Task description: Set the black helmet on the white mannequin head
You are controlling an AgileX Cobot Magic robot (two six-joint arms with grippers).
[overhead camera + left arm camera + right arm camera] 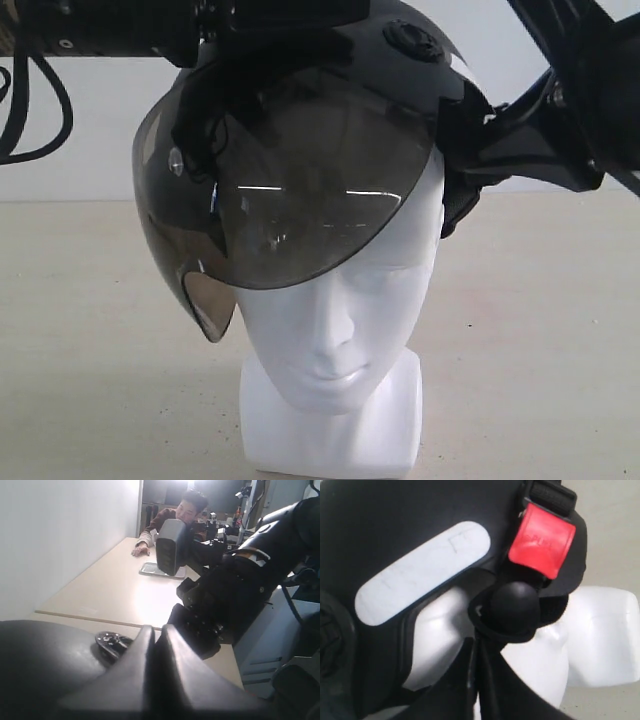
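Observation:
The black helmet [330,60] sits tilted over the crown of the white mannequin head [335,340], its smoky visor [300,200] covering the forehead and eyes. My left gripper [205,115] comes in from the top left and is at the top of the helmet; its fingers [145,650] lie together beside the shell [45,660]. My right gripper [462,150] grips the helmet's side. In the right wrist view its fingertips [470,652] close on the black lining under the red buckle [542,540], with the white head [540,665] behind.
The head stands on a beige table [540,330] in front of a white wall [90,150]. In the left wrist view, my right arm [240,590] reaches in, and a person [175,512] leans on a far table beside a tray [150,570].

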